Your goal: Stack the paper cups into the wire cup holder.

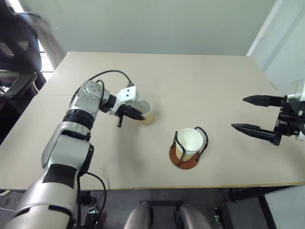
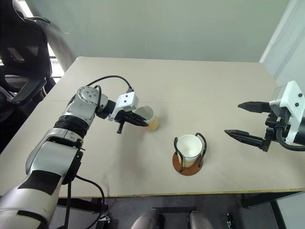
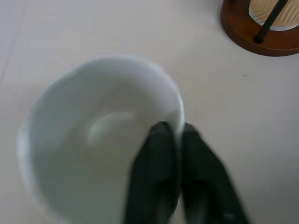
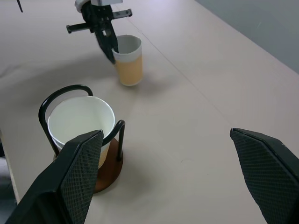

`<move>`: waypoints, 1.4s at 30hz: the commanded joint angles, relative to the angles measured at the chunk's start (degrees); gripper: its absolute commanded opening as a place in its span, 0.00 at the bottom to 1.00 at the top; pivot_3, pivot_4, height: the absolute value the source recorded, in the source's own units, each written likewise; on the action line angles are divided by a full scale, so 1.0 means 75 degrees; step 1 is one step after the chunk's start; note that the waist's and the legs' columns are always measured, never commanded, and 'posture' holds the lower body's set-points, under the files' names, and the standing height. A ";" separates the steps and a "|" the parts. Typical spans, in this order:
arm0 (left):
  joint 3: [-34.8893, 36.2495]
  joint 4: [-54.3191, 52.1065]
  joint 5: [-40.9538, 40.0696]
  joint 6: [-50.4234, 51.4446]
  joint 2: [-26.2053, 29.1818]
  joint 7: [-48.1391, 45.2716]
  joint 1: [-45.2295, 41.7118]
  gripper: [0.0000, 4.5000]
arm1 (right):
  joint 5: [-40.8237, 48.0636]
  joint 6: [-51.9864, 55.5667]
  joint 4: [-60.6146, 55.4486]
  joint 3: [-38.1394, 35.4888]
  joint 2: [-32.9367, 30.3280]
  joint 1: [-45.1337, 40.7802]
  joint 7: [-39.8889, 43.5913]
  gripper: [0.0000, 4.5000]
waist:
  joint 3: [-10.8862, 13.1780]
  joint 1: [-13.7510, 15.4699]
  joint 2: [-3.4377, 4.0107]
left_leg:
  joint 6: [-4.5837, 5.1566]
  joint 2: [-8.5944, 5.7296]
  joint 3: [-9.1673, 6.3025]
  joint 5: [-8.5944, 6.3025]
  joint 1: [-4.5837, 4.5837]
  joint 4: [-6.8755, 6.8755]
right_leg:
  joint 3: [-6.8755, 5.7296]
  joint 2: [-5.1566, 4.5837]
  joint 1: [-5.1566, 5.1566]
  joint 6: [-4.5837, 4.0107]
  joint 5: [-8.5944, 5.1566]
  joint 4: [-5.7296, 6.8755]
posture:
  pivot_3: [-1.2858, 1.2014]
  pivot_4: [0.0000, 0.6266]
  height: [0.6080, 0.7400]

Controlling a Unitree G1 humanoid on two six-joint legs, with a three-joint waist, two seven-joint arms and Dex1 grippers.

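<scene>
A loose paper cup [image 1: 146, 115] stands upright on the table, left of centre. My left gripper [image 1: 137, 114] is shut on its rim, with one black finger inside the cup [image 3: 93, 135] and the other outside against the wall. To its right and nearer me is the wire cup holder [image 1: 185, 162], a reddish-brown base with black loops, and a second paper cup [image 1: 189, 141] stands inside it. My right gripper [image 1: 238, 113] hovers open to the right of the holder, holding nothing. In the right wrist view its left finger partly hides the holder [image 4: 110, 171], and the held cup [image 4: 128, 60] is beyond.
The beige table [image 1: 200, 81] has its front edge close below the holder. A black chair [image 1: 19, 52] stands off the table's far left corner, and a light wall runs behind the table.
</scene>
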 commanded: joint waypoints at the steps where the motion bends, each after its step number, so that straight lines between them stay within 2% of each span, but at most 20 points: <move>1: 0.0163 -0.0266 -0.0290 0.0144 0.0089 -0.0544 -0.0305 0.01 | 0.0113 -0.0016 -0.0118 -0.0736 -0.0178 0.0252 0.0616 1.00 | 0.0000 0.0008 0.0000 | 0.0001 -0.0001 0.0001 -0.0001 -0.0001 0.0000 | 0.0000 0.0000 -0.0001 0.0000 0.0000 -0.0001 | 0.52 0.24 1.00; 6: -0.0799 -0.1933 -0.2235 0.1462 0.0620 -0.0655 -0.0828 0.01 | 0.0476 0.0196 0.0132 -0.2239 -0.0319 0.0516 0.1658 1.00 | 0.0004 0.0016 -0.0005 | 0.0004 -0.0001 0.0003 -0.0003 -0.0016 -0.0003 | 0.0000 -0.0001 -0.0009 0.0001 -0.0002 -0.0008 | 0.52 0.24 1.00; 12: -0.2333 -0.4591 -0.5084 0.2671 0.1830 -0.0655 -0.1548 0.01 | -0.0375 0.0318 0.0176 -0.3693 -0.0751 0.1484 0.3023 1.00 | 0.0000 0.0002 -0.0003 | 0.0006 -0.0004 0.0012 -0.0016 -0.0018 -0.0015 | -0.0001 -0.0016 -0.0014 -0.0023 -0.0016 -0.0021 | 0.52 0.24 1.00; 15: -0.2664 -0.5506 -0.6154 0.2902 0.1997 -0.0655 -0.1734 0.01 | -0.0543 0.0337 0.0088 -0.4042 -0.0733 0.1824 0.3335 1.00 | -0.0002 0.0007 0.0002 | 0.0005 -0.0007 0.0022 -0.0022 -0.0010 -0.0017 | -0.0002 -0.0023 -0.0013 -0.0033 -0.0028 -0.0014 | 0.52 0.24 1.00; 18: -0.2980 -0.6070 -0.6757 0.2859 0.2081 -0.0655 -0.1836 0.01 | -0.0860 0.0226 0.0062 -0.4075 -0.0684 0.2034 0.3409 1.00 | 0.0000 -0.0012 0.0005 | 0.0006 -0.0008 0.0028 -0.0023 -0.0002 -0.0016 | -0.0003 -0.0027 -0.0012 -0.0034 -0.0029 -0.0006 | 0.52 0.24 1.00; 22: -0.3306 -0.6265 -0.7073 0.2613 0.1916 -0.0655 -0.2099 0.01 | -0.0954 0.0187 -0.0075 -0.4065 -0.0566 0.2122 0.3354 1.00 | 0.0003 -0.0032 0.0005 | 0.0007 -0.0008 0.0030 -0.0026 0.0000 -0.0015 | -0.0004 -0.0030 -0.0012 -0.0037 -0.0029 -0.0003 | 0.52 0.24 1.00; 27: -0.3713 -0.6192 -0.7215 0.2297 0.1876 -0.0655 -0.2325 0.01 | -0.0644 0.0657 -0.0425 -0.4631 -0.0312 0.2306 0.3534 1.00 | 0.0004 -0.0033 0.0010 | 0.0011 -0.0012 0.0031 -0.0019 0.0006 -0.0009 | -0.0002 -0.0031 -0.0003 -0.0073 -0.0037 0.0000 | 0.52 0.24 1.00; 35: -0.4380 -0.5996 -0.7277 0.1908 0.1586 -0.0655 -0.2496 0.01 | 0.1684 0.2029 -0.0834 -0.5841 0.0182 0.1631 0.2336 1.00 | 0.0008 -0.0019 0.0008 | 0.0012 -0.0021 0.0034 -0.0018 0.0003 -0.0004 | 0.0002 -0.0037 0.0003 -0.0073 -0.0051 -0.0003 | 0.52 0.24 1.00; 38: -0.4538 -0.5769 -0.7191 0.1747 0.1388 -0.0655 -0.2518 0.01 | 0.2848 0.2231 -0.0699 -0.6031 0.0121 0.1179 0.1406 1.00 | 0.0007 -0.0029 0.0014 | 0.0013 -0.0024 0.0034 -0.0020 0.0003 -0.0005 | 0.0001 -0.0038 0.0003 -0.0070 -0.0054 -0.0004 | 0.52 0.24 1.00; 42: -0.4714 -0.5570 -0.7125 0.1612 0.1265 -0.0655 -0.2506 0.01 | 0.3332 0.2444 -0.0841 -0.6108 0.0024 0.1225 0.0768 1.00 | 0.0010 -0.0025 0.0010 | 0.0014 -0.0023 0.0033 -0.0021 0.0003 -0.0007 | 0.0000 -0.0040 0.0003 -0.0051 -0.0044 -0.0003 | 0.52 0.24 1.00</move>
